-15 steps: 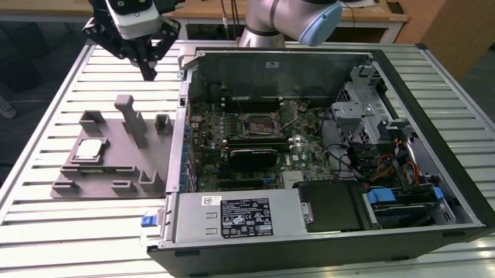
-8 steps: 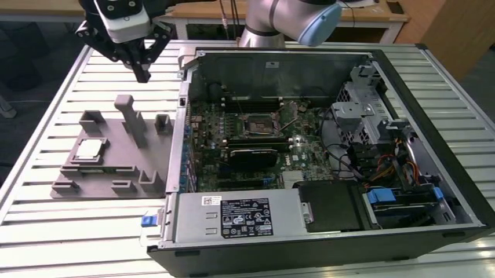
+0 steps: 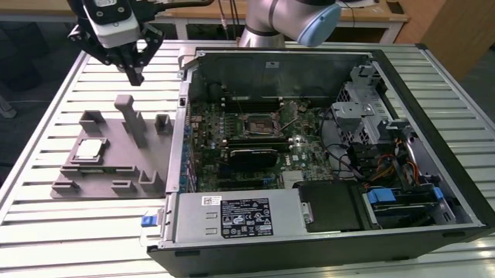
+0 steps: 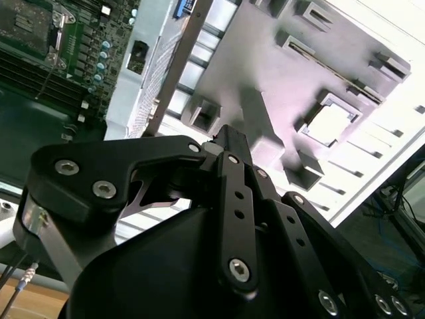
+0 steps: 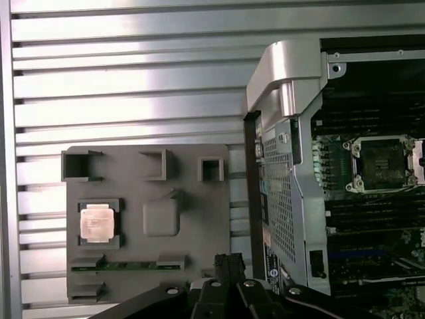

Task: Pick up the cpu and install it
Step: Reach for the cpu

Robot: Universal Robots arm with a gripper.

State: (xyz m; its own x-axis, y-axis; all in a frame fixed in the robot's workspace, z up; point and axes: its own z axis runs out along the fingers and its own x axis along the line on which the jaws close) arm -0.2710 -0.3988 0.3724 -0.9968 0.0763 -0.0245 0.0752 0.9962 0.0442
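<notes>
Hovering above the slatted table (image 3: 46, 104), the gripper (image 3: 137, 76) hangs raised near the grey tray (image 3: 116, 165) in the exterior view. Its fingers are drawn together with nothing between them. The cpu (image 3: 87, 149) lies flat in a square recess of the tray, toward the exterior view's left, well apart from the gripper and untouched. In the first wrist view the cpu (image 5: 97, 222) shows its pale metal top, and a green memory stick (image 5: 126, 266) lies in a slot just beside it. On the exterior view's right of the tray stands the open case (image 3: 270, 69). The socket (image 3: 259, 123) sits near the middle of its board and stands empty.
</notes>
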